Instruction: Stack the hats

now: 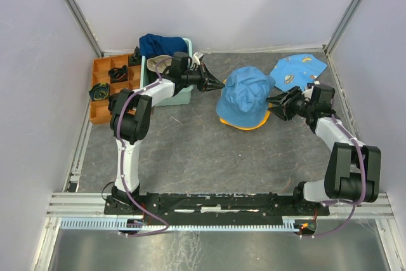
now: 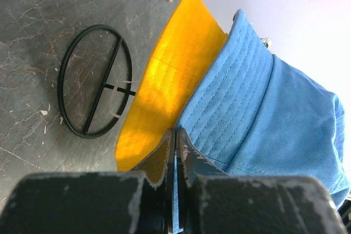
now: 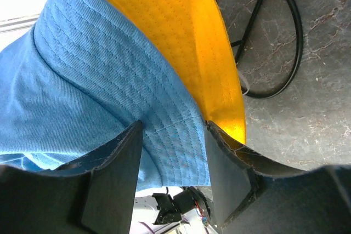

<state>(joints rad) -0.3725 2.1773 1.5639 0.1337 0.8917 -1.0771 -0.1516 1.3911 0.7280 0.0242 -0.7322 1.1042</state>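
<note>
Top external view: light blue hat (image 1: pixel 246 93) capping yellow-orange hat (image 1: pixel 244 125). My right claw (image 1: pixel 275 103) spread astride its right brim; my left claw (image 1: pixel 217 84) pressed together, just left. Navy hat (image 1: pixel 162 45) well left, nearer my left arm.

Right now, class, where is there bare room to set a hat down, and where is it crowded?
Free: the near half of the table, in front of the blue hat. Crowded: back left, tub and tray; back right, cloth.
</note>
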